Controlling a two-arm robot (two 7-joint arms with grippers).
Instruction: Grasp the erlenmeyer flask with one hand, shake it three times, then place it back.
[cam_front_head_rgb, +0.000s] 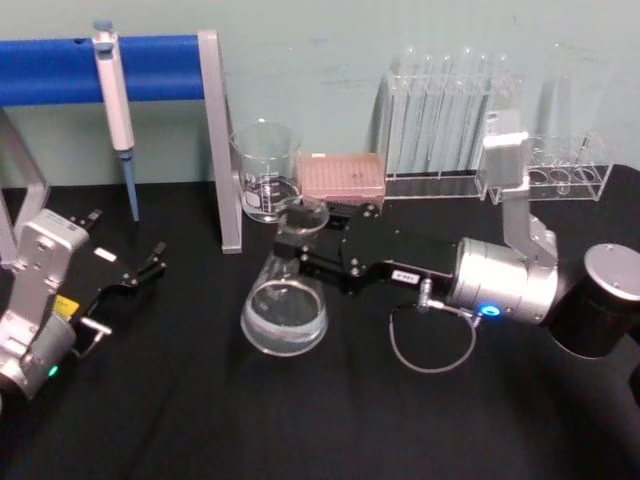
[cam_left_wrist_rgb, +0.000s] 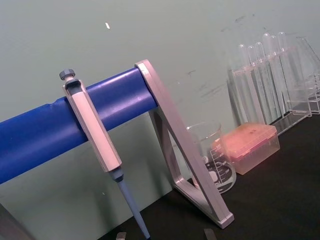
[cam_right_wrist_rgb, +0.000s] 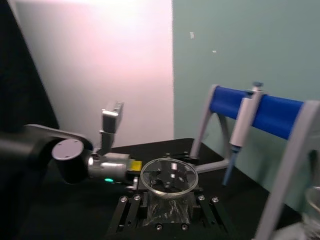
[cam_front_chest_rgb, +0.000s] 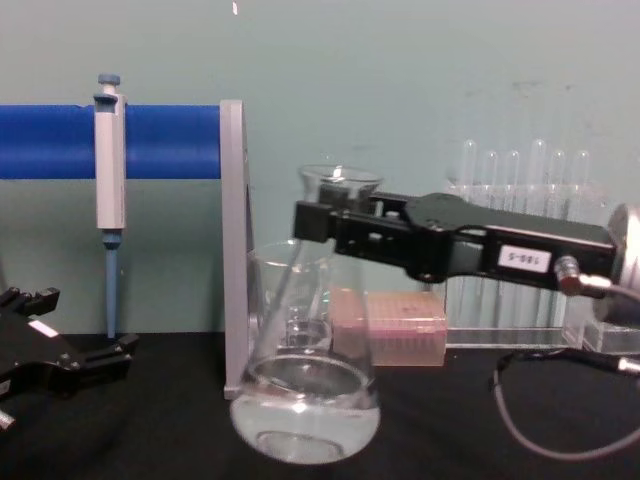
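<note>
The erlenmeyer flask (cam_front_head_rgb: 285, 312) is clear glass with a wide round base and a little clear liquid at the bottom (cam_front_chest_rgb: 305, 405). It is held up over the middle of the black table, just in front of the stand's grey leg. My right gripper (cam_front_head_rgb: 301, 246) reaches in from the right and is shut on the flask's neck just under the flared rim (cam_front_chest_rgb: 338, 182). The right wrist view looks down into the flask's mouth (cam_right_wrist_rgb: 168, 176) between the fingers. The base is clear of the table. My left gripper (cam_front_head_rgb: 145, 266) rests open at the far left, apart from the flask.
A glass beaker (cam_front_head_rgb: 266, 170) and a pink tip box (cam_front_head_rgb: 342, 175) stand right behind the flask. Test tube racks (cam_front_head_rgb: 440, 115) line the back right. A pipette (cam_front_head_rgb: 115, 100) hangs on the blue bar stand (cam_front_head_rgb: 225, 150) at the back left. A cable loop (cam_front_head_rgb: 432, 345) hangs under my right wrist.
</note>
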